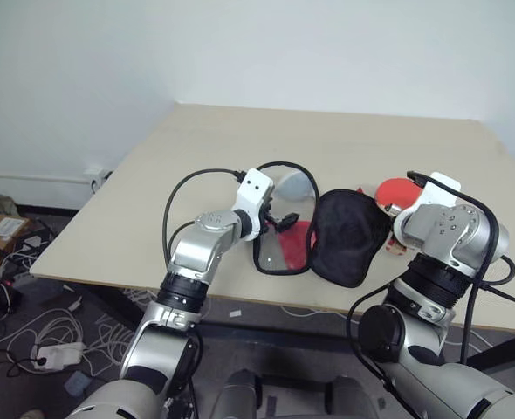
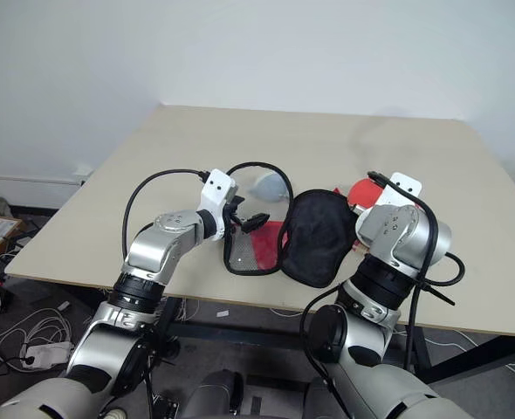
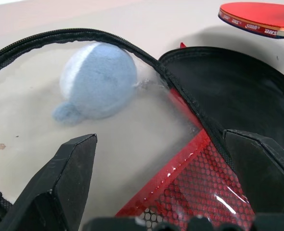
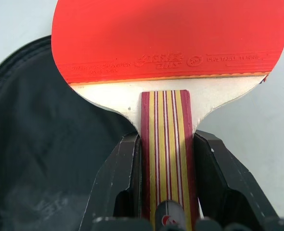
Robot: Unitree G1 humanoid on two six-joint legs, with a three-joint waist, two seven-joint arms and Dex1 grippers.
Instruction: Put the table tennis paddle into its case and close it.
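The case [image 1: 353, 237] lies unzipped on the table, black lining up on the right half and the clear panel [image 3: 132, 144] with red mesh on the left half. My left gripper [image 3: 166, 168] is open and hovers low over the clear panel, with one finger on each side of the zip edge. The table tennis paddle [image 4: 171, 38] has its red face up and hangs just right of the case, beyond the black lining. My right gripper [image 4: 166, 144] is shut on its striped wooden handle [image 4: 168, 159]. In the head views the paddle [image 1: 395, 190] shows past my right wrist.
A small grey-blue and white ball-like thing [image 3: 96, 82] rests on the table behind the clear panel. The tan table [image 1: 327, 140] has free room toward the wall. Its near edge runs just below the case. Cables and a power strip [image 1: 52, 353] lie on the floor at left.
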